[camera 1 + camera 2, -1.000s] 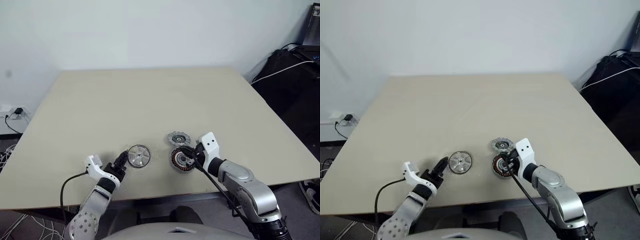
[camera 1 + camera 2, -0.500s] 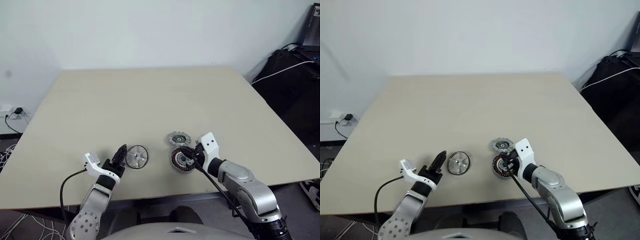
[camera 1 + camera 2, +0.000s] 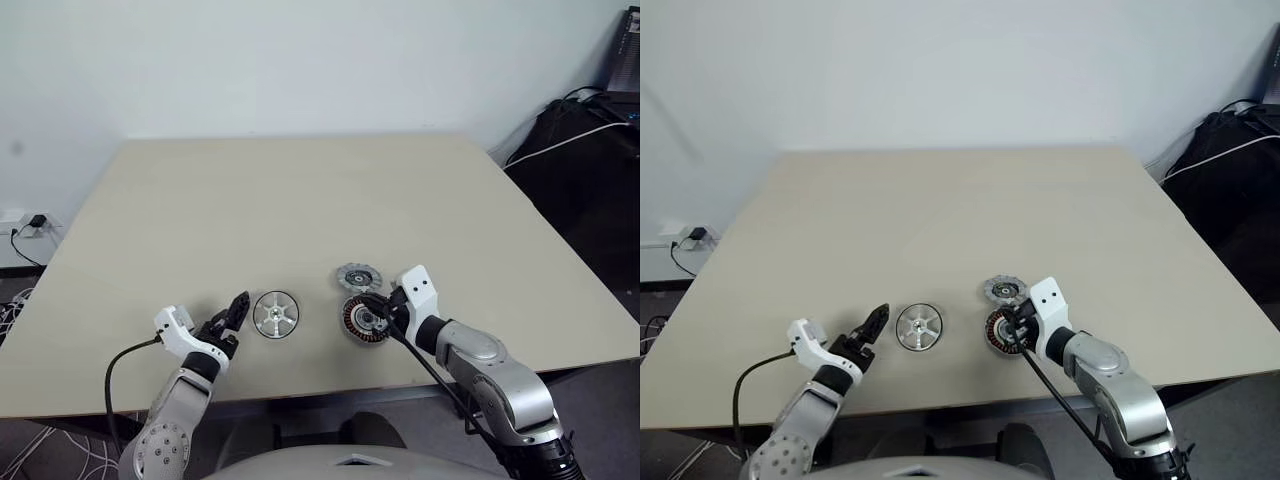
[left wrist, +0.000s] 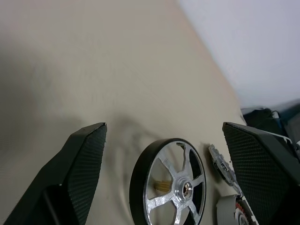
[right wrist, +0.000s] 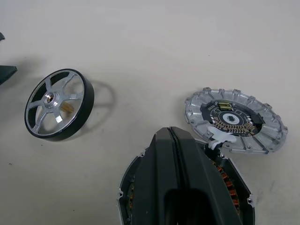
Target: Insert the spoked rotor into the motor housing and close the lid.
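My left end effector (image 4: pixel 164 173) is released, fingers spread wide, the rotor (image 3: pixel 275 313) lying free on the desk (image 3: pixel 300 210) just ahead of it. My right end effector (image 5: pixel 174 140) is clenched over the housing (image 3: pixel 362 320), lid (image 3: pixel 358 276) just beyond.

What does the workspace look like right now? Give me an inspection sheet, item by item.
Surface: beige table, bare apart from the parts near its front edge.
Job's things: spoked rotor lies tilted and alone; motor housing sits right of it; lid lies just behind the housing, not fitted.
Clutter: nothing seen.
Grippers: left gripper open, beside the rotor, not touching it; right gripper shut, its tip over the housing.
Cables: black cable loops from the left arm; another runs along the right arm; white cable on the dark bag.
Surroundings: white wall, wall socket at left, dark bag at right.
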Action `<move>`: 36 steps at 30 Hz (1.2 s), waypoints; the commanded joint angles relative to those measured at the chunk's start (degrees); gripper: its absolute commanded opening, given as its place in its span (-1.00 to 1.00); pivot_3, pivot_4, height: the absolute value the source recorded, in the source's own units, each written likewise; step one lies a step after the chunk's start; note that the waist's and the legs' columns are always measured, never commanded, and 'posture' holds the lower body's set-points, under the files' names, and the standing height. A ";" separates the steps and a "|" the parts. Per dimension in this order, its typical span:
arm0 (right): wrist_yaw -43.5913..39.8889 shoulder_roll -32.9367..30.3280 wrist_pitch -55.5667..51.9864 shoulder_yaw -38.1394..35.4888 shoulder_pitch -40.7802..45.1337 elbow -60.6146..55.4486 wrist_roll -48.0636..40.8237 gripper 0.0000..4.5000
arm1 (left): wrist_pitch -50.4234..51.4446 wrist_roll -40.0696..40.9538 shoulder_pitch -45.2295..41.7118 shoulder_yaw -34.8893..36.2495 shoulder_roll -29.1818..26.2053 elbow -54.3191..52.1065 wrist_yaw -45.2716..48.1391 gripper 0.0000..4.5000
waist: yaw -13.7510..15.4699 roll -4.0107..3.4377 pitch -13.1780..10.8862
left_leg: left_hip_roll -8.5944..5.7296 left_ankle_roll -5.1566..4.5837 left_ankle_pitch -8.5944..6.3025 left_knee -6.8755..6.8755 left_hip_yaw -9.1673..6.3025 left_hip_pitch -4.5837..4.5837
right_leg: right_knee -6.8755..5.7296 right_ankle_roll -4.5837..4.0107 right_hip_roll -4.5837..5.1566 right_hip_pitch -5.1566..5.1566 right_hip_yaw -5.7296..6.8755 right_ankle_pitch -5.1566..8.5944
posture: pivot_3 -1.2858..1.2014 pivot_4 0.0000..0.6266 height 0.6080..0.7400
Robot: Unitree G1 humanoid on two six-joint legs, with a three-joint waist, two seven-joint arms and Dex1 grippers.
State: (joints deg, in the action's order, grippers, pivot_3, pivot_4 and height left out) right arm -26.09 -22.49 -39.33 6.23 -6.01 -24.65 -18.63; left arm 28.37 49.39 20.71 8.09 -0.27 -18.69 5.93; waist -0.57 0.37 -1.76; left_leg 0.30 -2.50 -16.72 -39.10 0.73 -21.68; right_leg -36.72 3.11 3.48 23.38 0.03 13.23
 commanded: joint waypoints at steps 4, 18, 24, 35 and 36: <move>0.24 0.31 0.21 -0.53 0.77 -1.66 -0.40 -1.00 | 4.25 -1.23 -2.54 -3.40 -1.42 0.32 1.91 0.87 | -0.05 0.00 0.00 | 0.00 0.00 0.00 0.00 0.00 0.00 | -0.01 0.00 0.00 0.00 0.00 0.00 | 0.03 -1.00 1.00; 0.70 0.51 0.46 -0.94 0.11 -2.23 -0.44 -1.00 | 7.97 -3.17 -5.04 -3.78 -0.99 3.79 1.27 0.87 | -0.02 -0.02 0.01 | 0.00 0.00 0.00 0.01 0.00 0.00 | -0.01 0.00 0.00 0.00 0.00 0.00 | 0.03 -1.00 1.00; 0.51 0.55 0.35 -0.60 0.47 -1.97 -0.36 -1.00 | 8.58 0.61 -4.68 -2.66 1.36 3.25 3.25 0.87 | -0.02 -0.01 0.00 | 0.00 0.00 0.00 0.01 0.00 0.00 | 0.00 0.00 0.01 0.00 0.00 0.00 | 0.03 -1.00 1.00; 0.22 0.39 0.29 -0.29 0.61 -1.92 -0.22 -1.00 | 9.14 7.03 -5.79 -0.70 5.66 3.84 2.55 0.87 | -0.04 0.01 -0.01 | -0.01 -0.01 0.00 0.00 0.00 0.00 | 0.00 0.00 0.00 0.00 0.00 0.00 | 0.03 -1.00 1.00; 0.26 0.42 0.30 -0.31 0.60 -1.92 -0.20 -1.00 | 9.19 7.39 -5.86 -0.60 5.81 4.03 2.22 0.87 | -0.03 0.00 -0.01 | -0.01 -0.01 0.00 0.00 0.00 0.00 | 0.00 0.00 0.00 0.00 0.00 0.00 | 0.03 -1.00 1.00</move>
State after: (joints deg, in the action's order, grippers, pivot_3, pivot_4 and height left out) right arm -25.87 -22.06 -39.35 6.40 -6.17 -24.79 -18.45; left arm 37.28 55.28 16.00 7.31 3.40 -14.09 8.48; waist -0.61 0.37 -1.77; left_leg 0.29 -2.51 -16.72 -39.10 0.73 -21.68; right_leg -36.72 3.11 3.48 23.38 0.03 13.23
